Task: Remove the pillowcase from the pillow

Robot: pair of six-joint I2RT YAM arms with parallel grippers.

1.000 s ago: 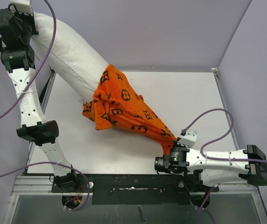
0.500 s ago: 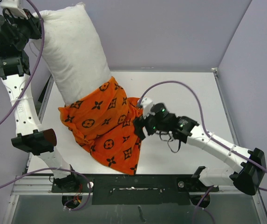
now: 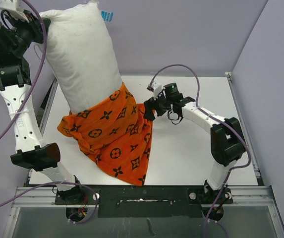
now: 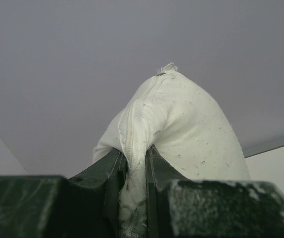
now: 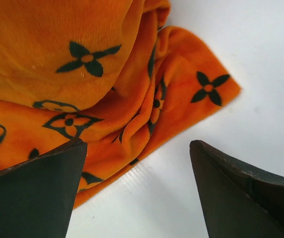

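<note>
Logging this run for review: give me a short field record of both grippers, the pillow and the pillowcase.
left gripper: shut on a top corner seam of the pillow, holding it raised
right gripper: open, at the right edge of the pillowcase
pillow: upright, upper part bare
pillowcase: bunched around the lower part, reaching the table

The pillowcase [image 3: 112, 141], centre-left of the overhead frame, is bright orange, printed with dark four-petal flowers, stars and ringed circles. The pillow [image 3: 82, 54] at upper left is plain off-white, faintly speckled, with a small blue tag [image 3: 107, 16] at its top edge. The table [image 3: 196, 153] is white, and the back wall [image 3: 181, 29] is pale lavender.
</note>
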